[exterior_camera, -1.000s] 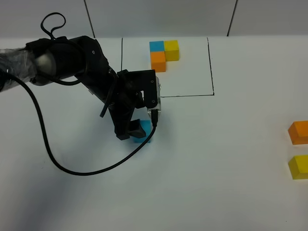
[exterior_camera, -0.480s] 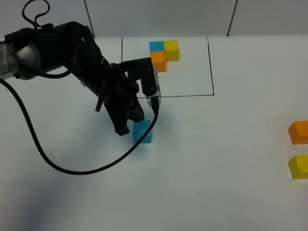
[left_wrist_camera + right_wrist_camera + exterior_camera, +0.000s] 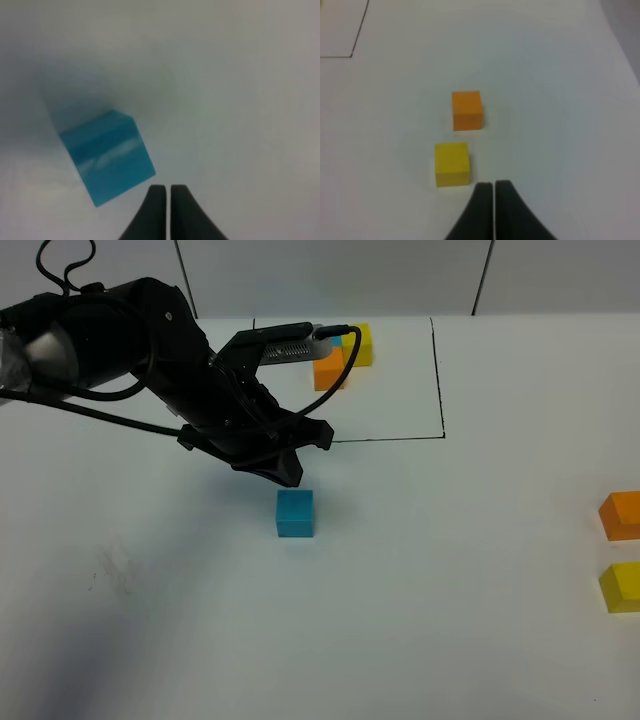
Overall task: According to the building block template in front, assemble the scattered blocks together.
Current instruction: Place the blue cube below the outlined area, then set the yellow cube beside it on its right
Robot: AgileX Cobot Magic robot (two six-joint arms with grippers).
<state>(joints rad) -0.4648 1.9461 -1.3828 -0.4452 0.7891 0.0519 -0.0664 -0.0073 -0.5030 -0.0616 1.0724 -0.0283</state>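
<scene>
No lettering, label, brand or number can be read anywhere, neither on the plain blue matte cube nor on the white table.

We note left arm, upper left of frame: bulky, matte black, rounded shell segments. At far left edge we see paler grey, glossy wrapped section. Thin black cable ends in plug beside grey ribbed plate; more black cable loops at top left corner. Left gripper: black, angular, wedge-shaped. Up close we find its fingers plain black, smooth, tapering to blunt tips. Right gripper looks alike: same black tapered pair.
</scene>
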